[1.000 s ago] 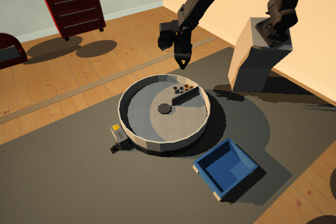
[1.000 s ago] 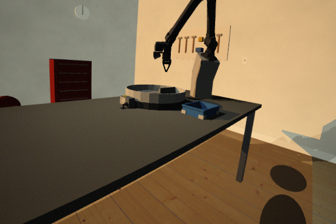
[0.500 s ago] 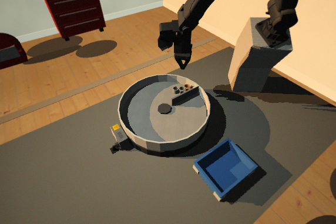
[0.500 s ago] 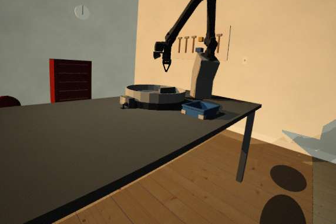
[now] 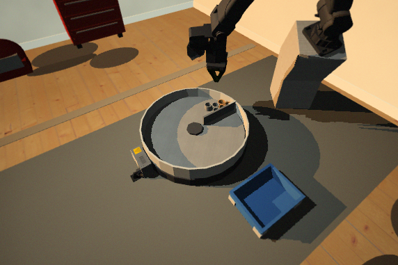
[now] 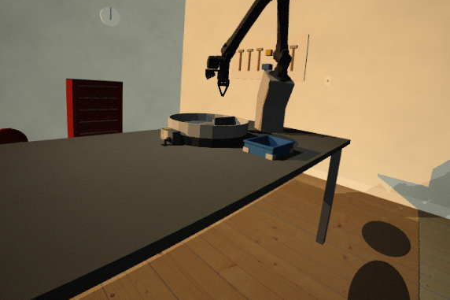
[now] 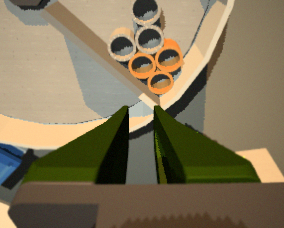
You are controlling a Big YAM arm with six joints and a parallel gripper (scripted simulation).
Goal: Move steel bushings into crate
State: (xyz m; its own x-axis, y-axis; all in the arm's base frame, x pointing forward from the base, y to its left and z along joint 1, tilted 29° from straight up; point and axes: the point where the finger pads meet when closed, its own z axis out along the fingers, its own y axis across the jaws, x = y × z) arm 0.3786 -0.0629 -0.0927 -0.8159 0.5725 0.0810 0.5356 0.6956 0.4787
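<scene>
The round turntable (image 5: 156,162) (image 6: 204,130) (image 7: 210,30) has a raised rim and a straight divider wall (image 5: 219,114) (image 7: 85,37). Three grey steel bushings (image 5: 211,106) (image 7: 149,39) stand upright in a cluster against the divider near the far rim. Three orange bushings (image 5: 222,102) (image 7: 142,65) stand touching them, closer to the rim. My gripper (image 5: 216,78) (image 6: 223,94) (image 7: 141,114) hangs well above the far rim, pointing down, just outside the cluster. Its green fingers stand a narrow gap apart with nothing between them. The blue crate (image 5: 243,212) (image 6: 271,150) (image 7: 7,155) sits empty on the table beside the turntable.
The arm's tan pedestal (image 5: 303,75) stands behind the turntable to the right. A small control box (image 5: 140,156) with a yellow label sits against the turntable's left side. A dark hub (image 5: 194,128) marks the turntable's centre. The table edge runs close to the crate.
</scene>
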